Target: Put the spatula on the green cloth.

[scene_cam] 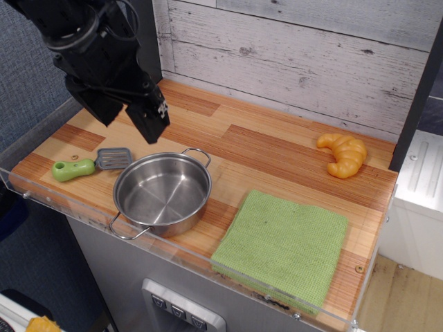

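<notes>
The spatula (88, 164) lies flat at the front left of the wooden counter, its lime-green handle pointing left and its grey slotted blade toward the pot. The green cloth (282, 248) lies flat at the front right, with nothing on it. My gripper (128, 121) hangs above the counter's left rear, open and empty, above and to the right of the spatula's blade. Its two black fingers (152, 124) point down with a gap between them.
A steel pot (162, 194) with two wire handles stands between the spatula and the cloth. A toy croissant (342, 154) lies at the back right. A clear plastic lip (173, 252) runs along the counter's front edge. A plank wall stands behind.
</notes>
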You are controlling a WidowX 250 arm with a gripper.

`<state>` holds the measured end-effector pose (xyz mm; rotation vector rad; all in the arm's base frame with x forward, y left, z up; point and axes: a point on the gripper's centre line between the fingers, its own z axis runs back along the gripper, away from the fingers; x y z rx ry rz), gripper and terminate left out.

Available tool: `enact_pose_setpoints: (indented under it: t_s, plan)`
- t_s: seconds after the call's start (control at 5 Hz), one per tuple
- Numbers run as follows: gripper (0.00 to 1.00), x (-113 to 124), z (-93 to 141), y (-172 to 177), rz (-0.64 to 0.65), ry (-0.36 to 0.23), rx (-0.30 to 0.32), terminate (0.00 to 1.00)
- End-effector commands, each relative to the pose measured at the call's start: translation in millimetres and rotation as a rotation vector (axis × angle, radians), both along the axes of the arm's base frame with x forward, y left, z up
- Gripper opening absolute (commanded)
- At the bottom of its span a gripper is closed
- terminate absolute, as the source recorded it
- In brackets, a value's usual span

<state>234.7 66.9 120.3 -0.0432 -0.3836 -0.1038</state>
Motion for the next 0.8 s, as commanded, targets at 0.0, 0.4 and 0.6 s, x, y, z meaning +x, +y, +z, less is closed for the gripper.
enact_pose_setpoints:
  t_s: [0.0,0.4,0.6]
  plan:
    - [1.00,-2.1,-0.4,6.7,-0.376,0.070,0.059,0.00]
    - [1.00,11.1,2.0,60.4,-0.600,0.040,0.169,0.00]
    - [1.00,-1.0,1.9,97.7,-0.539,0.050,0.217,0.00]
